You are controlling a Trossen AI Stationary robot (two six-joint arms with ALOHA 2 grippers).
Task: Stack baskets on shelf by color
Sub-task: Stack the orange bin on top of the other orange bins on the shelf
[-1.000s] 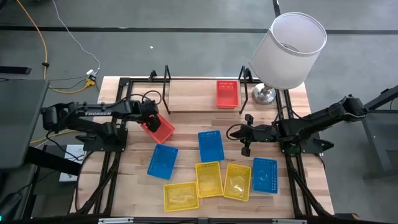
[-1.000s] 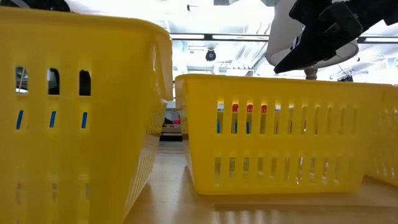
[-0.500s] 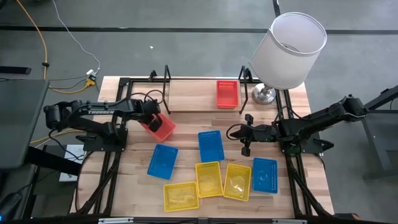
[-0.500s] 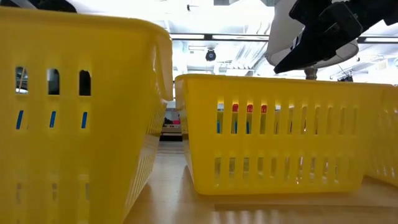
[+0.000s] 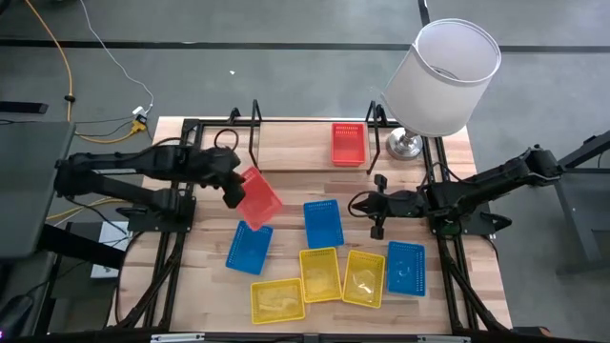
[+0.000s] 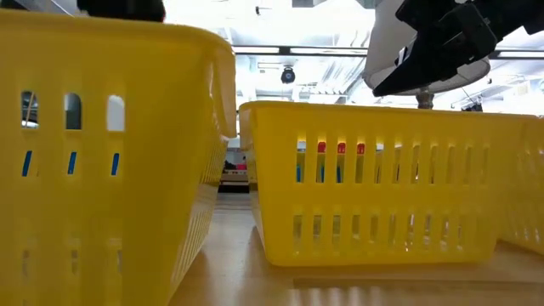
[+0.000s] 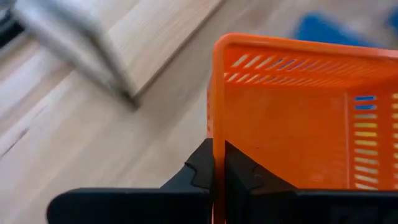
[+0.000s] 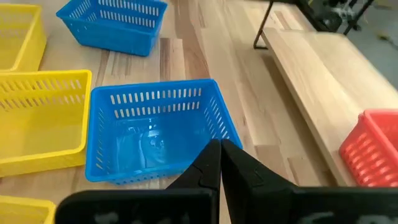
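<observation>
My left gripper point(image 5: 233, 187) is shut on a red basket point(image 5: 258, 198), held tilted above the table's left half, near the shelf's point(image 5: 295, 145) left end. A second red basket point(image 5: 348, 143) stands on the shelf board's right part. On the table rest blue baskets point(image 5: 249, 246) point(image 5: 323, 222) point(image 5: 406, 267) and yellow baskets point(image 5: 277, 299) point(image 5: 320, 273) point(image 5: 364, 278). My right gripper point(image 5: 376, 208) hovers shut right of the middle blue basket point(image 8: 152, 130), touching nothing. My left gripper pinches one wall of the red basket at its rim point(image 7: 217, 149), one finger point(image 7: 200, 168) outside the wall and one finger point(image 7: 244, 171) inside. The fingers come from the table's left, slanting down. The basket is lifted off the table and tilted, its free end over a blue basket.
A lamp with a white shade point(image 5: 443, 76) stands at the shelf's right end. The shelf's black wire loops point(image 5: 255, 124) rise at its ends. In the low view, yellow baskets point(image 6: 374, 183) fill the near table, with a dark gripper point(image 6: 433, 42) above them.
My left gripper has taken hold of the red basket and risen with it. The basket, which lay on the table beside the shelf's left end, is now lifted and tipped, and has shifted a little toward the table's right and near edges.
</observation>
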